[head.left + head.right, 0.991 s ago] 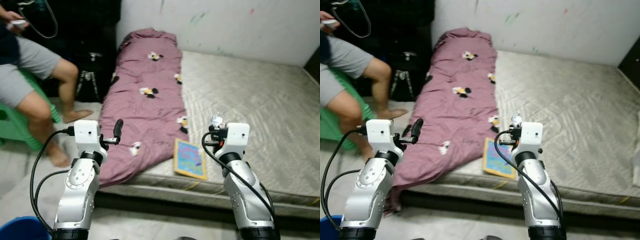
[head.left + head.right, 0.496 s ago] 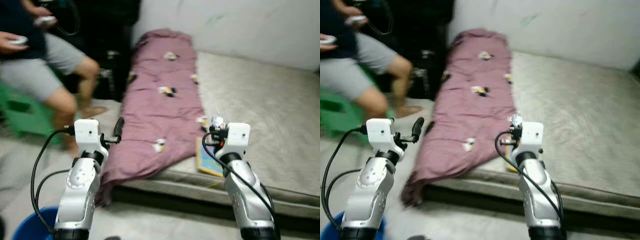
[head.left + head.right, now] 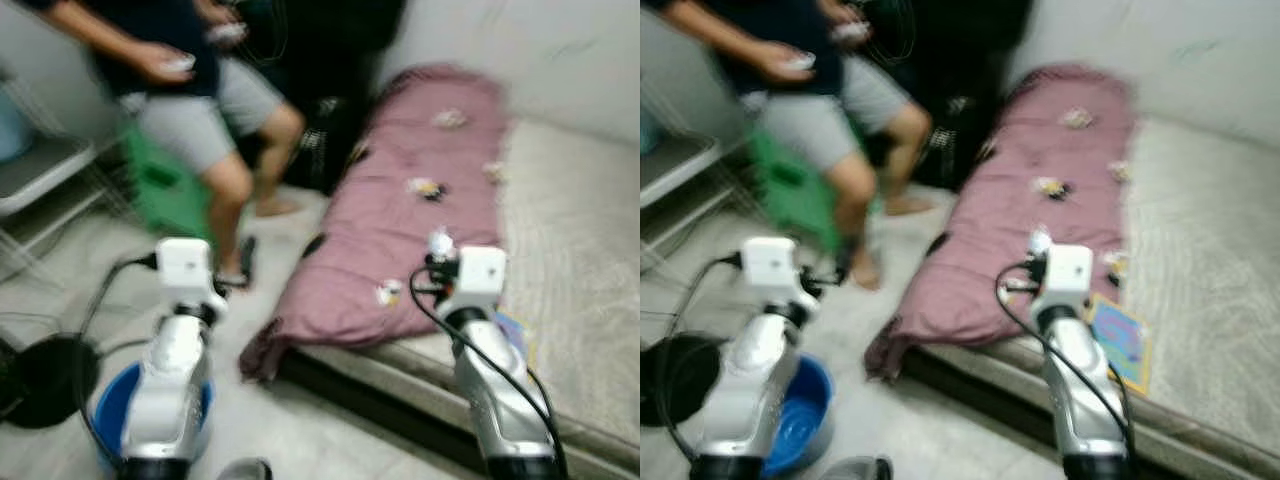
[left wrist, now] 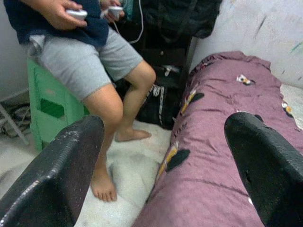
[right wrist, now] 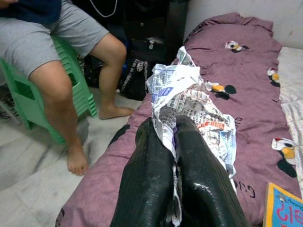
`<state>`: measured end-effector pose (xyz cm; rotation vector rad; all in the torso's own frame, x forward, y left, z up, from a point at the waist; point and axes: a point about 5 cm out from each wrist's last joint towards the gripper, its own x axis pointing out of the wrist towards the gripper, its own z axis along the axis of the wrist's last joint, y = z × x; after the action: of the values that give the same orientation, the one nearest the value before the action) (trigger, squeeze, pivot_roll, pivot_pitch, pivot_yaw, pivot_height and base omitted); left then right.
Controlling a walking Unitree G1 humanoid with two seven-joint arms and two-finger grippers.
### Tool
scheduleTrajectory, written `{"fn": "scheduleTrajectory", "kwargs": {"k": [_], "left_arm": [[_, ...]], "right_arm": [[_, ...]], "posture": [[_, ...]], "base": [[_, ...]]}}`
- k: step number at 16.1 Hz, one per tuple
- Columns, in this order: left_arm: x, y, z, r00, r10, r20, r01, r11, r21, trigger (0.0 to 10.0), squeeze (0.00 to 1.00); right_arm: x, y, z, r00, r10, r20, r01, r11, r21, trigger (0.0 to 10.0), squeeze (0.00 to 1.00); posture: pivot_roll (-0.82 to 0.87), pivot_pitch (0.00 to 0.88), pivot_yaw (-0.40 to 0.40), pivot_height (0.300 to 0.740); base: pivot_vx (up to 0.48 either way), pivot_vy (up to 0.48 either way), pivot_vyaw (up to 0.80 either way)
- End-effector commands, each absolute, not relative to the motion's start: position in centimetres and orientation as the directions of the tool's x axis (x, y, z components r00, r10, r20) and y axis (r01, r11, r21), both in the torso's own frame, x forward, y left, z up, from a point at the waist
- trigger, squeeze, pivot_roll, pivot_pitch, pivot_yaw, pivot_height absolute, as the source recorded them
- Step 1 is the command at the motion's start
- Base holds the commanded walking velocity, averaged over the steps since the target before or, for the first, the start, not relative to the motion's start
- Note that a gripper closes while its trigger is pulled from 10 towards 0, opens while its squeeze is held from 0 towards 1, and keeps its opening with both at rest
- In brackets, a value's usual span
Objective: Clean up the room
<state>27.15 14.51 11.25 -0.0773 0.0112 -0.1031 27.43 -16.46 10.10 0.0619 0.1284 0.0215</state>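
One crumpled printed paper wrapper (image 5: 189,101) is pinched between the two black fingers (image 5: 151,175) of the right gripper (image 5: 176,142). The fingers are closed tight on it, and the wrapper fans out past the fingertips toward 12 o'clock in the right wrist view. In the head views the right gripper (image 3: 436,262) is raised at chest height above the near edge of the bed (image 3: 1220,260), with the wrapper (image 3: 438,243) showing as a small pale tuft at its tip.

The left gripper (image 4: 165,137) holds nothing. Its two fingers (image 4: 71,161) are spread wide apart and touch nothing. In the head views it is raised over the floor (image 3: 300,430).

One maroon blanket (image 3: 420,220) with cartoon prints lies lengthwise on the bed, one end trailing off the edge. One colourful book (image 3: 1118,340) lies on the mattress at 3 o'clock of the right arm. One blue bucket (image 3: 805,405) stands on the floor at 6 o'clock of the left arm. One person (image 3: 190,110) sits on one green stool (image 3: 160,185) at 11 o'clock, a small white device in each hand.
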Motion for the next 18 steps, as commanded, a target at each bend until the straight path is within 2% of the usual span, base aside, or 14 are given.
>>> {"fn": "scheduleTrajectory", "kwargs": {"k": [1, 18], "left_arm": [[27.34, 14.66, 11.67, 0.995, -0.098, 0.007, 0.099, 0.993, -0.061, 10.0, 0.00], [27.64, 14.70, 11.69, 0.995, -0.101, 0.005, 0.101, 0.993, -0.058, 10.0, 0.00]], "right_arm": [[27.54, -16.42, 10.54, 0.993, 0.029, -0.114, -0.021, 0.998, 0.066, 10.0, 0.00], [27.76, -16.40, 10.55, 0.993, 0.028, -0.116, -0.021, 0.998, 0.067, 10.0, 0.00]], "posture": [[-0.05, 0.000, -0.076, 0.740], [-0.06, 0.000, -0.076, 0.740]], "base": [[0.000, 0.000, 0.80], [0.000, 0.000, 0.80]]}}
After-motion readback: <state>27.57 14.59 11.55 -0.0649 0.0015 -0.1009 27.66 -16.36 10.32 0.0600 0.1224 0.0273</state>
